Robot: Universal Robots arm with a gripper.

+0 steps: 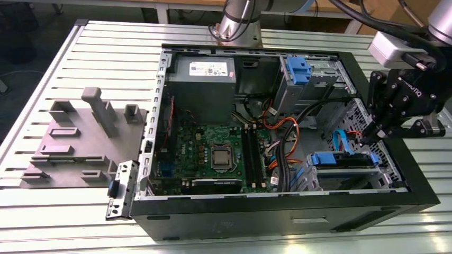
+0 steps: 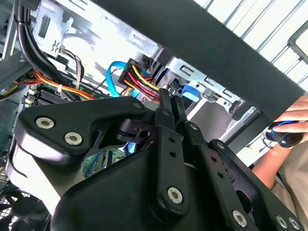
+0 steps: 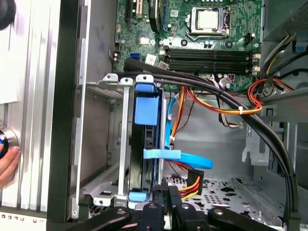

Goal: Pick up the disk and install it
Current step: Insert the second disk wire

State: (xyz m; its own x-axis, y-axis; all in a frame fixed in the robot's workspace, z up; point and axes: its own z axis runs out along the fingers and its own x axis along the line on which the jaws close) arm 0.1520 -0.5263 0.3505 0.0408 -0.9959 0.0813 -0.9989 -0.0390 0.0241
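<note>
Gripper (image 1: 372,138) fingers pressed together, holding nothing, tips at the disk (image 3: 147,144) edge; disk sits upright in its cage (image 3: 103,86) inside the case (image 1: 282,209)

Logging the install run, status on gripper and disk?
Gripper shut, empty, at the drive bay. Disk seated in the metal cage. Blue data cable and power plug close beside the fingertips.

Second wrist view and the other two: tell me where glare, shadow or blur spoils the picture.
Second wrist view: the gripper looms dark and soft-edged up close, and the metal bay wall behind it is washed out by glare. First wrist view: evenly lit, the disk in its bay is crisp, the case rim in shadow. Exterior view: bright slatted table, dim case interior.
</note>
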